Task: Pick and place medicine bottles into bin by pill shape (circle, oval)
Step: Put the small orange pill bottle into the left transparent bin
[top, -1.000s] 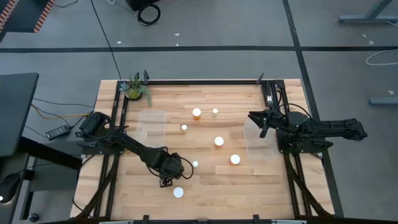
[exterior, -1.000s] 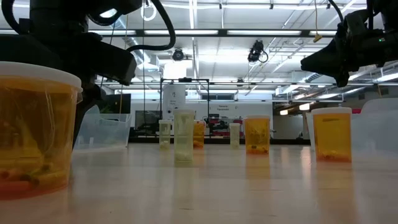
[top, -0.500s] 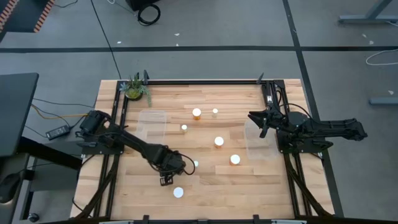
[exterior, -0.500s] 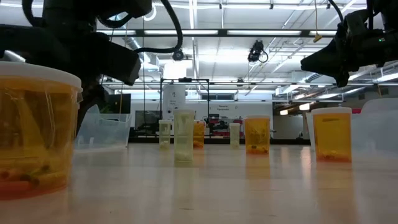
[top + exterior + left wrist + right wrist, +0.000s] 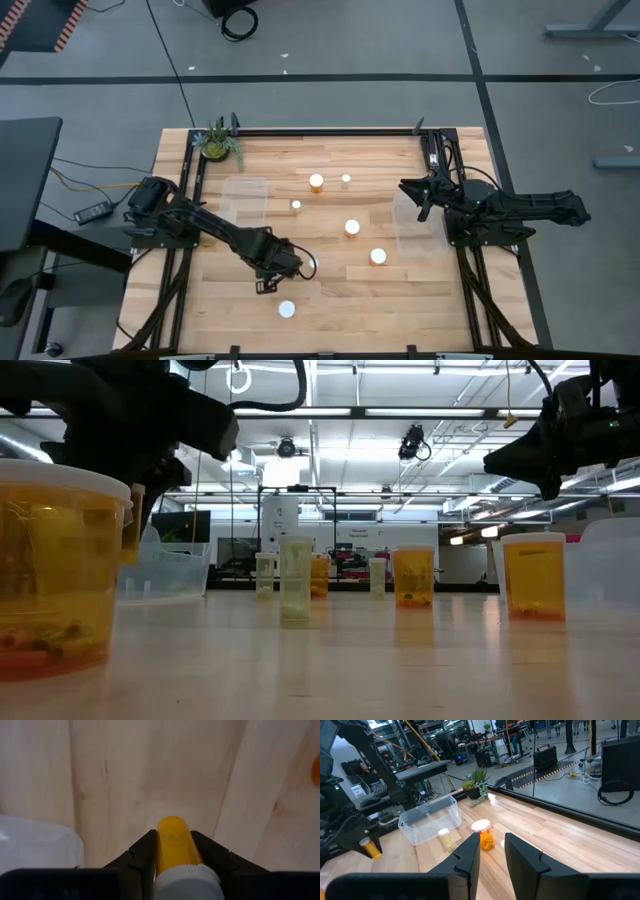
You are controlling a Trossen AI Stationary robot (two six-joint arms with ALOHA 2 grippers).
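The medicine bottles are small amber bottles with white caps. Several stand upright on their bases on the wooden table, among them one near the front, one at the middle and one farther right. My left gripper is left of the table's middle and shut on a small amber bottle, which also shows in the right wrist view. My right gripper is open and empty over the right clear bin. My left gripper pinches the bottle's amber body between its two fingers, just below the white cap. The fingers come from above and lie along the bottle. The bottle hangs cap up, slightly tilted, clear of the table.
A clear bin stands at the left and another at the right. More bottles stand toward the far side, and one is close beside the left gripper. A green potted plant is at the far left corner.
My left gripper, shut on the small bottle, has gone up and a little toward the table's far edge. The bottle now hangs clear above the table. My right arm has kept still.
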